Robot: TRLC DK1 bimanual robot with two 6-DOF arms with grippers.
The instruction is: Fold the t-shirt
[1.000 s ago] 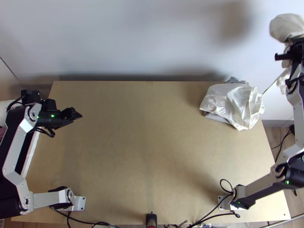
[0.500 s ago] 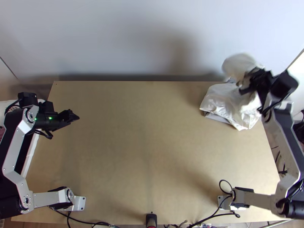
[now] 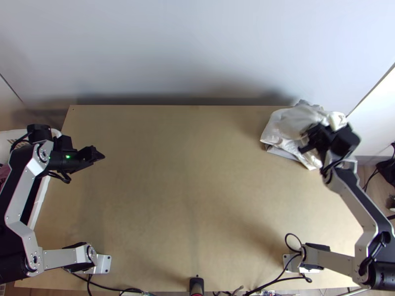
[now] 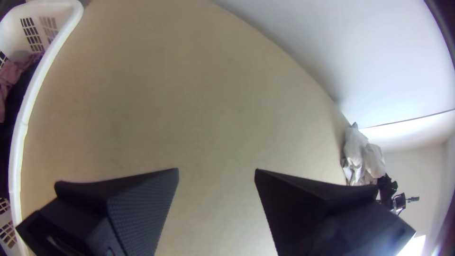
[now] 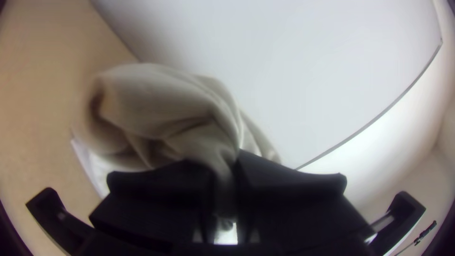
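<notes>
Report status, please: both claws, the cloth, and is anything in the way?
Right claw shut on pale cloth, bunched, over table's far right corner. Left claw open, near white basket. Cloth pile beneath the held piece, possibly in the way.

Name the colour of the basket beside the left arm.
The basket is white, clearest in the left wrist view.

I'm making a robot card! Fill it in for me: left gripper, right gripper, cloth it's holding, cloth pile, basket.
Left gripper: open, empty, over the table's left side
Right gripper: closed on cloth
Held cloth: pale, bunched, not folded
Cloth pile: pale, crumpled, at the table's far right corner
Basket: white, at the table's left edge, pink and dark cloth inside
</notes>
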